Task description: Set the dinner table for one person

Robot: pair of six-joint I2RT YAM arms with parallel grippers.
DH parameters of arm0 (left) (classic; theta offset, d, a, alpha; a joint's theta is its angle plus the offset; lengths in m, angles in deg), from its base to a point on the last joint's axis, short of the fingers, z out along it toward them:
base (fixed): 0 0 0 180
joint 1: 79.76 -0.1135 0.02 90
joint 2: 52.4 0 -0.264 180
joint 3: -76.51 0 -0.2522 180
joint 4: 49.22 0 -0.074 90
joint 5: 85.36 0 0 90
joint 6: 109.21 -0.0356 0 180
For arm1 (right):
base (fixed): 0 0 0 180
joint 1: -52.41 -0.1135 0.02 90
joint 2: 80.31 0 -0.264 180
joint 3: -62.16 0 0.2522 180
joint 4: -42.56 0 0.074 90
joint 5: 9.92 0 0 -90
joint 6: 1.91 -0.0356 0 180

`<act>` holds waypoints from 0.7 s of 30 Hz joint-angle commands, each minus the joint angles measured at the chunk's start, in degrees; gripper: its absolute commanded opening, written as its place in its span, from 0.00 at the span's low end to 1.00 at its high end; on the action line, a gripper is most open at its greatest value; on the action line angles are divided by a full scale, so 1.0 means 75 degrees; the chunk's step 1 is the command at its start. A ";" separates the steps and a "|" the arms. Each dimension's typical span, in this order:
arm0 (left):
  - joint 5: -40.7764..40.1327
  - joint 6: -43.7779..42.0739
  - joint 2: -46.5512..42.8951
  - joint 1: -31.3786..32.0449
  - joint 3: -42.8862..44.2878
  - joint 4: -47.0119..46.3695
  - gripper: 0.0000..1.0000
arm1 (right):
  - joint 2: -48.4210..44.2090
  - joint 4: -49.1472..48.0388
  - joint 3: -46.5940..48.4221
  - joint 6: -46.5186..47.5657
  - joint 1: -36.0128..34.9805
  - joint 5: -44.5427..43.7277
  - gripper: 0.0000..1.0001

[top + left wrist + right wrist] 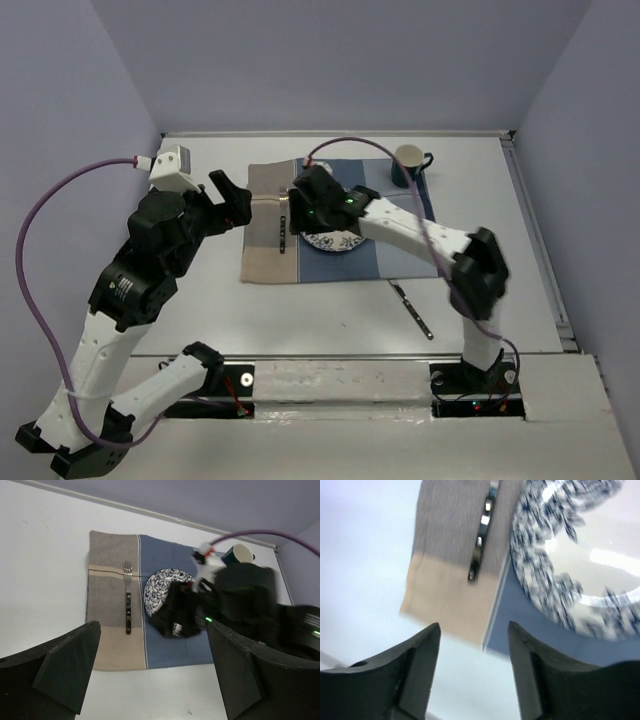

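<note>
The white dinner table [200,310] holds a blue-and-beige placemat [380,258]. A blue-patterned plate [335,241] lies on the mat, with a fork [284,232] on the beige strip to its left. My right gripper [300,203] hovers open and empty over the plate's left edge. In the right wrist view the gripper [474,630] has the fork handle [482,535] and the plate [570,555] below it. My left gripper [232,200] is open and empty, raised above the mat's left side. In the left wrist view the gripper [152,675] looks down on the fork [128,597] and the plate [157,587].
A dark green mug [410,165] stands at the mat's far right corner and also shows in the left wrist view [241,555]. A knife [411,308] lies on the bare table in front of the mat, to the right. Grey walls enclose the table.
</note>
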 commanded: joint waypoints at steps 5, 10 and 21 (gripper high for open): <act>0.0139 -0.0295 0.0228 -0.0015 -0.0303 -0.1341 0.99 | -0.6107 0.1116 -0.6959 -0.1112 0.1186 0.0044 0.50; 0.0349 -0.0377 0.0521 -0.0015 -0.0315 -0.1646 0.99 | -0.8195 0.2465 -0.8965 -0.1852 0.2287 0.0219 0.66; 0.0842 -0.0295 0.0827 -0.0015 -0.0537 -0.2209 0.99 | -0.6992 0.1366 -0.9332 -0.1022 0.2594 0.1309 0.68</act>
